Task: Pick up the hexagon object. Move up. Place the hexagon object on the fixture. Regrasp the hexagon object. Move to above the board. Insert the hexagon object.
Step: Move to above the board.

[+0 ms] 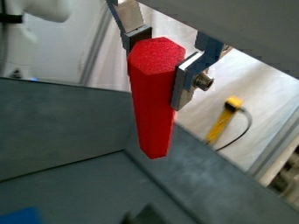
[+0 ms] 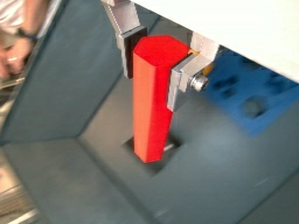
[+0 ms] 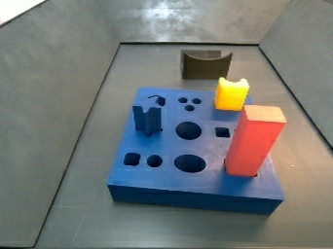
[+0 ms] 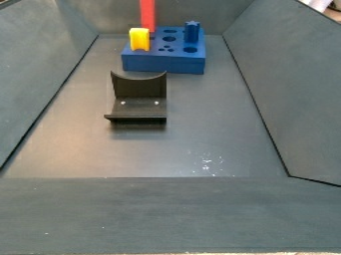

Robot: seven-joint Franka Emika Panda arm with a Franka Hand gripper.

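Tool (image 1: 162, 57) gripped the hexagon object (image 1: 152, 101) by its top end, centre of both wrist views, off both side views. Long overhang: you risked it pivoting between the pads.

A short yellow block (image 3: 232, 93) stands at the far right, notched on top. 1 tall red-orange block (image 3: 254, 141) stands upright nearer. A dark blue piece (image 3: 147, 117) stands left of both.

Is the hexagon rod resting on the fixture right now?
No: the gripper holds the hexagon rod in the air, and the fixture is bare.
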